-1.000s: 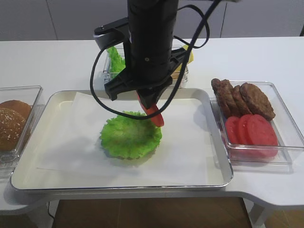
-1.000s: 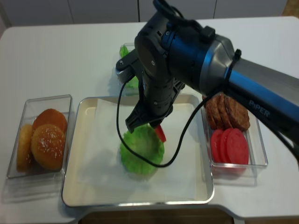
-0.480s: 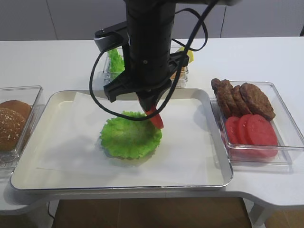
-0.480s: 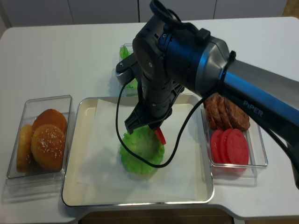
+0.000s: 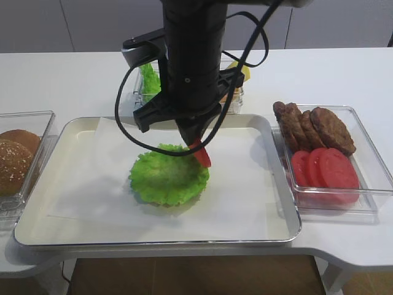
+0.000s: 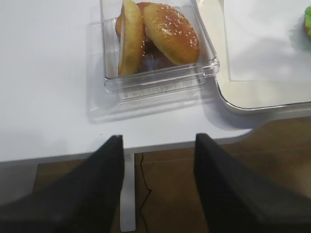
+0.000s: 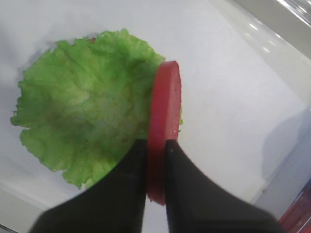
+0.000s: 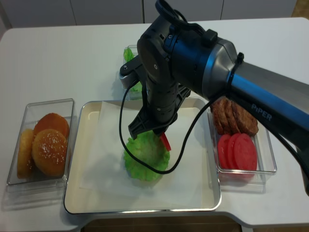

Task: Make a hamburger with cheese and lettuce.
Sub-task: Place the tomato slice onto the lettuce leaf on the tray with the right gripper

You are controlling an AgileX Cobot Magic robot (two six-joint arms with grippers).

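Note:
The hamburger [image 5: 167, 179] is a low stack topped by a frilly green lettuce leaf on white paper in the metal tray [image 5: 279, 228]; it also shows in the right wrist view [image 7: 87, 111] and the other high view [image 8: 146, 158]. My right gripper [image 7: 155, 150] is shut on a red tomato slice [image 7: 164, 116], held on edge just above the lettuce's right rim [image 5: 201, 155] [image 8: 165, 140]. My left gripper [image 6: 158, 145] is open and empty, hanging past the table's front edge near the buns. Cheese [image 5: 244, 71] peeks out yellow behind the arm.
A clear box of seeded buns [image 5: 13, 161] [image 6: 160, 34] stands left of the tray. A clear box with meat patties [image 5: 314, 126] and tomato slices [image 5: 323, 169] stands right. A small box of spare lettuce [image 5: 148, 78] sits behind the tray.
My right gripper with the tomato slice has moved slightly down toward the lettuce's right edge. The left gripper's earlier position is not shown.

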